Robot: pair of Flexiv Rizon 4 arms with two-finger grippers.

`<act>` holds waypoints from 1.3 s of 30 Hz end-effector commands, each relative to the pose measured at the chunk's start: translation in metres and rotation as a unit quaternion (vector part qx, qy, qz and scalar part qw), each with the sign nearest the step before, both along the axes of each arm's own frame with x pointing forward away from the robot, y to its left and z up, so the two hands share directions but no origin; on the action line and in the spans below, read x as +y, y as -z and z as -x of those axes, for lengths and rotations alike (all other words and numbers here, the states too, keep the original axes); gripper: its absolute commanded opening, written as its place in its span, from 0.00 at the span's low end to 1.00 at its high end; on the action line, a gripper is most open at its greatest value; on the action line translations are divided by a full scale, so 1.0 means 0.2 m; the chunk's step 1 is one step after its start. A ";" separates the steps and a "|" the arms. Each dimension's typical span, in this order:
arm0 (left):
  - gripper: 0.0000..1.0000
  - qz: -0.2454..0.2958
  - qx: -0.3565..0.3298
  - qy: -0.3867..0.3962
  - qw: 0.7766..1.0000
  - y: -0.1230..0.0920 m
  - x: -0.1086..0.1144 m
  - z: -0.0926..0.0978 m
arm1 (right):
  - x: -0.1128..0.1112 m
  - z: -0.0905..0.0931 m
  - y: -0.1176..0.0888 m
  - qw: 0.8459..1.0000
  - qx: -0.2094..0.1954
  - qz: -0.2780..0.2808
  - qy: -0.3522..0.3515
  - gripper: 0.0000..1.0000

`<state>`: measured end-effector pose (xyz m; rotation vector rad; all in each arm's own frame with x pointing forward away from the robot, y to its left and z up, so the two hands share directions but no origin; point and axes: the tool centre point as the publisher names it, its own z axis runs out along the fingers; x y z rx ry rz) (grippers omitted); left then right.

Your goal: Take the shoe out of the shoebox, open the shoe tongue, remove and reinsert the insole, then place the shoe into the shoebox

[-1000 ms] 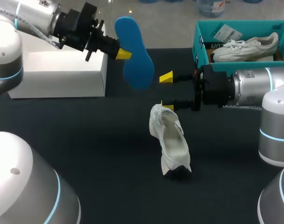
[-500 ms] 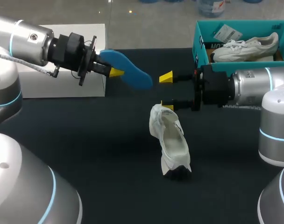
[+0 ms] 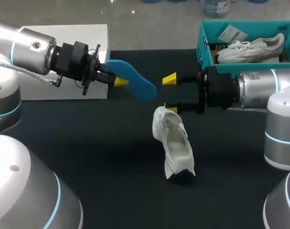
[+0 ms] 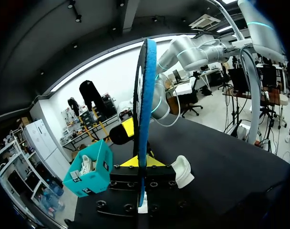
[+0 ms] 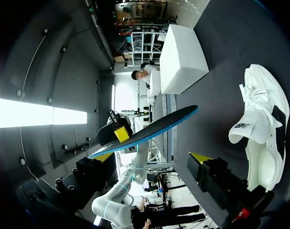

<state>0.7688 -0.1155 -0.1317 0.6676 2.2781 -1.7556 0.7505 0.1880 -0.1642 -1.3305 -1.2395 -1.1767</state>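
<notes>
Firmly clamped by the left gripper [image 3: 118, 80], the insole [image 3: 136, 82] ends near the spread, empty right gripper [image 3: 170, 94], twelve o'clock of the shoe [image 3: 176, 145].

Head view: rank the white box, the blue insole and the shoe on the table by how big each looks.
1. white box, even with part of it hidden
2. shoe on the table
3. blue insole, held tilted in the left gripper, so foreshortened

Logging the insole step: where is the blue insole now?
Head view: the blue insole is in the left gripper, off the table, just left of the right gripper.
</notes>
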 end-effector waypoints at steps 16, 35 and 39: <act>0.00 -0.038 -0.059 0.008 0.998 0.02 0.01 0.01 | 0.01 0.00 0.00 1.000 0.000 0.001 0.001 1.00; 0.00 0.019 -0.234 -0.001 0.972 0.10 0.01 0.16 | 0.01 0.00 0.00 1.000 0.000 0.001 0.001 1.00; 0.00 0.021 -0.244 0.002 0.969 0.12 -0.02 0.20 | 0.01 0.00 0.00 1.000 0.000 0.001 0.001 1.00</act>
